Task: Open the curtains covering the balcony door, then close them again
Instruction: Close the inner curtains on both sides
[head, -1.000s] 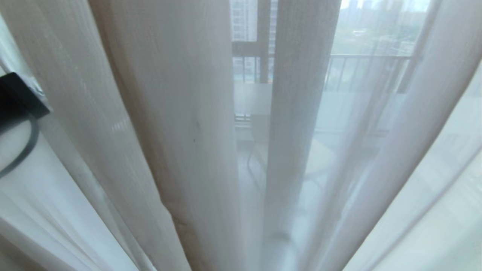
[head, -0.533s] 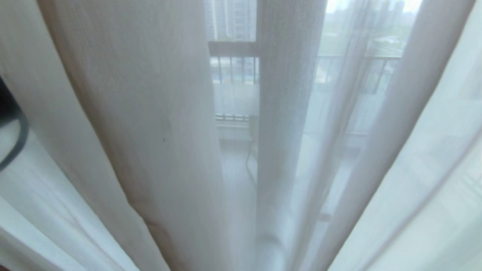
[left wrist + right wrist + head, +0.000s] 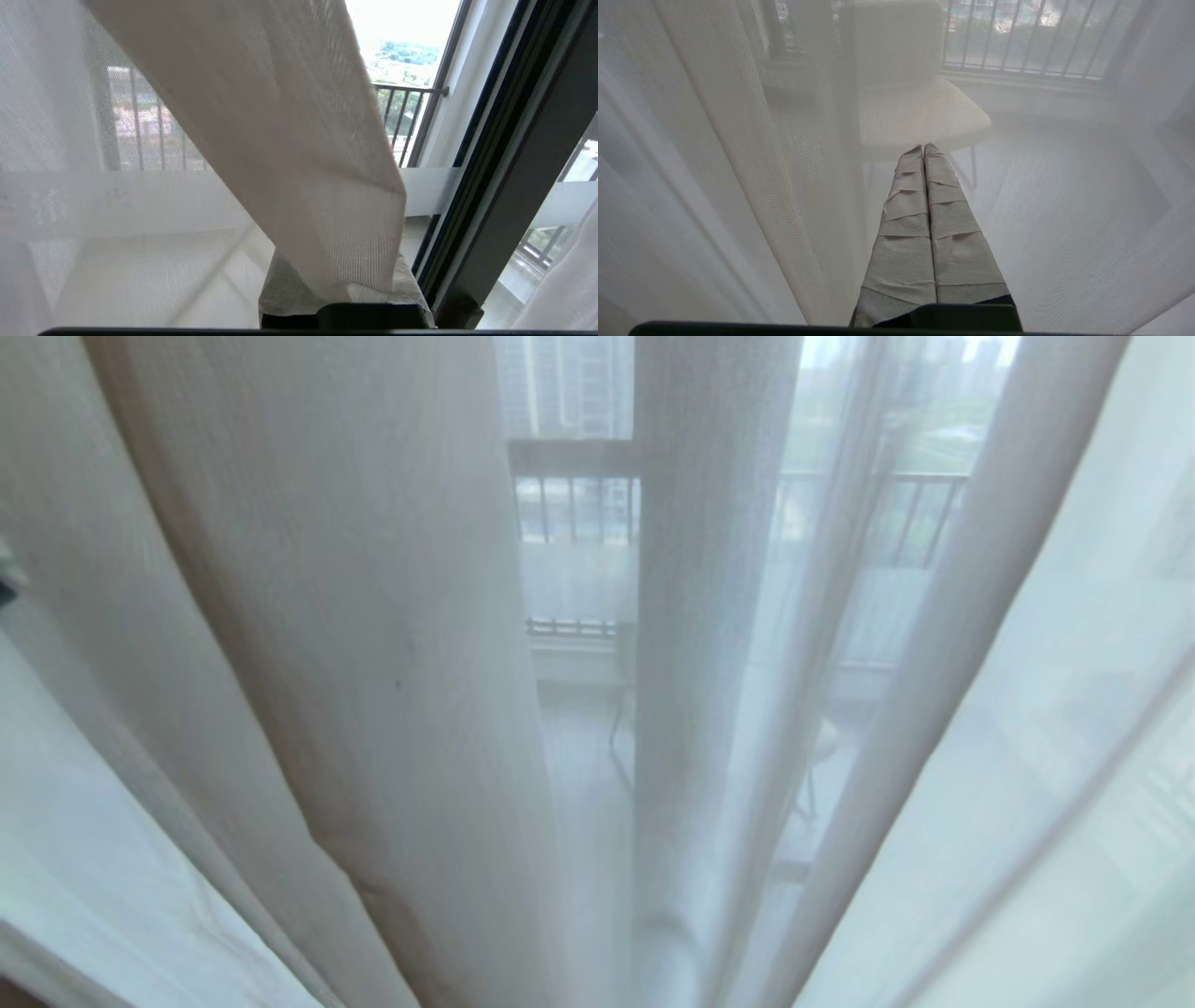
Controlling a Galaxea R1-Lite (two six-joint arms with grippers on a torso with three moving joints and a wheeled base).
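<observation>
Only left wrist view shows balcony door (image 3: pixel 504 186) beyond curtains (image 3: pixel 289 140).

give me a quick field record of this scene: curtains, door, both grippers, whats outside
curtains: hanging closed across the head view, an opaque beige fold beside sheer white panels
balcony door: black frame and a frosted stripe on the glass, seen past the fabric in the left wrist view
left gripper: shut, with a beige curtain fold draped over it; a grip on the fabric cannot be confirmed
right gripper: shut, empty, pointing at the sheer layer
outside: a pale chair and a dark railing, seen through the sheer
</observation>
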